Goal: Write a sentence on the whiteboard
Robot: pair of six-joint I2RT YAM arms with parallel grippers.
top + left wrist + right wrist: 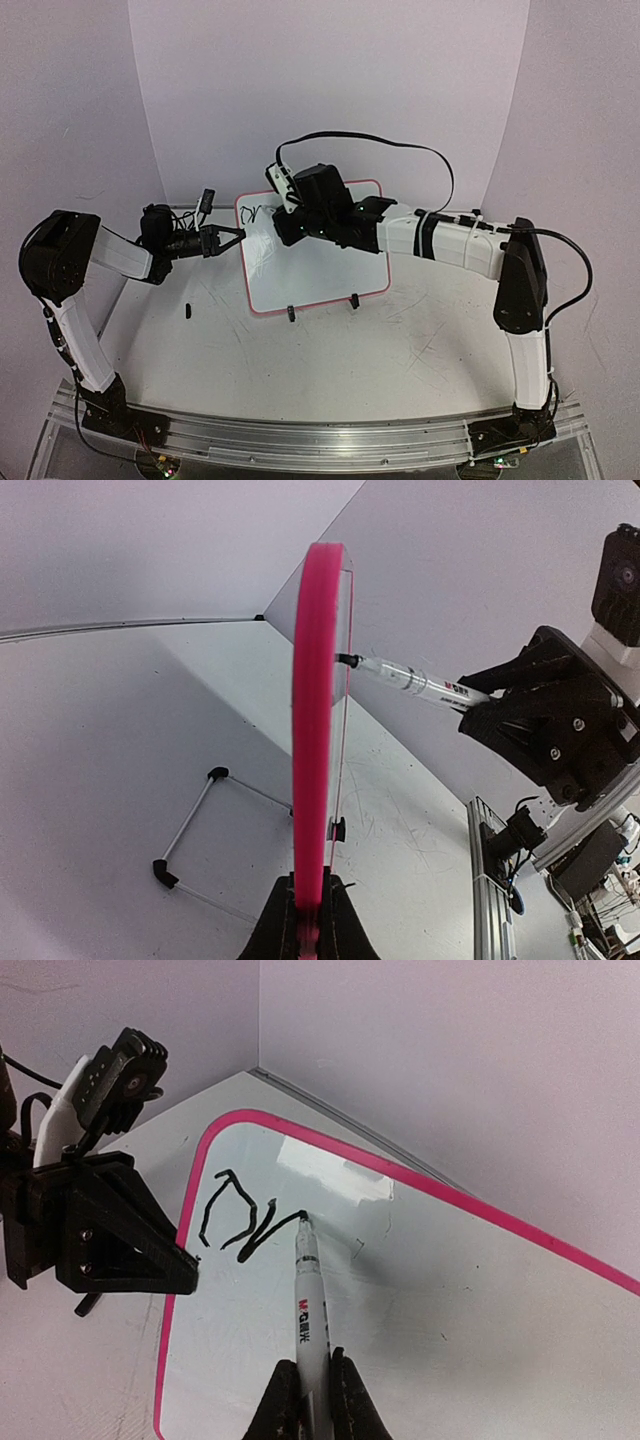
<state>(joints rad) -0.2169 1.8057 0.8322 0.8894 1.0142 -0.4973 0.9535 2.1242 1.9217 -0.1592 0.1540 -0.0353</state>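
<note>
The whiteboard, white with a pink frame, stands tilted on the table; it shows edge-on in the left wrist view. My left gripper is shut on its left edge. My right gripper is shut on a white marker, reaching over the board's upper left. The marker's black tip touches the board. Of the sentence, only two black handwritten strokes show near the top left corner, the second ending at the tip.
Two black clip feet sit on the board's near edge. A small black piece lies on the table to the left. A thin wire frame with black tips lies behind the board. Flat white walls close the back.
</note>
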